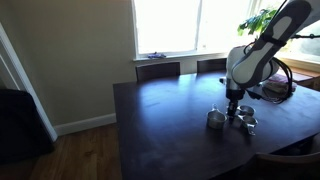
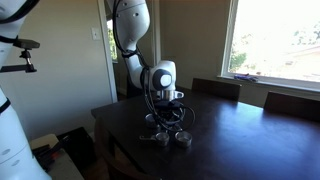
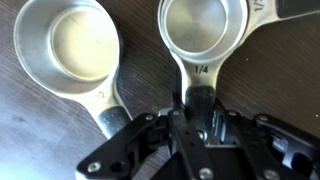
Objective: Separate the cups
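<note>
Jaws tight on cup point(image 3: 205, 38), dark table point(image 1: 160, 120)

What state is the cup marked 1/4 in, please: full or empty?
Empty: in the wrist view the 1/4 cup sits mouth-up, and its bare, shiny metal bottom shows with nothing in it.

My white arm point(image 1: 262, 50) reaches in from the upper right. My claw point(image 1: 234, 110) points down at the small shiny silver metal measuring cups point(image 1: 215, 120), clustered on the dark wooden table point(image 1: 160, 125) before a bright window point(image 1: 170, 25).
</note>
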